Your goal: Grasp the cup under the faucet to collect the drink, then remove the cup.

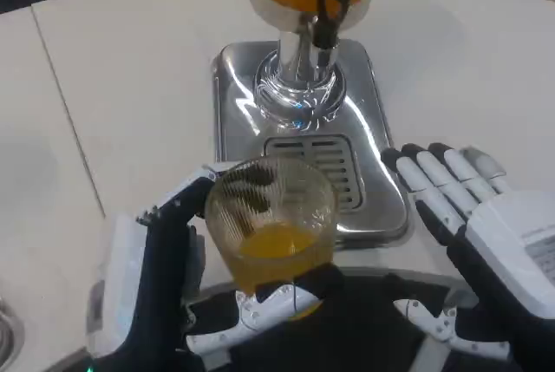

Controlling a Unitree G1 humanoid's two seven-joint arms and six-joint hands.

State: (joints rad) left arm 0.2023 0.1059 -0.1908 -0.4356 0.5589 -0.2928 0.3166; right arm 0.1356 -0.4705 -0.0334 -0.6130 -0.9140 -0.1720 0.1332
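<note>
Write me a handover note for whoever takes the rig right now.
Left hand grips the cup, fingers wrapped around it.
Right hand is open, fingers spread, beside the dispenser base.
Cup holds some orange drink and sits in front of the drip grate, no longer under the faucet.
Done: grasp, fill, pull away from the faucet.
Left: set the cup down, if wanted.

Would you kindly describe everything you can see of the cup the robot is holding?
The cup is a clear, ribbed tumbler, apparently glass or plastic, standing roughly upright and part-filled with orange drink. The left hand grips it, fingers wrapped around its lower part. It sits near the front edge of the dispenser's shiny metal drip tray, forward of the black faucet rather than beneath it.
</note>
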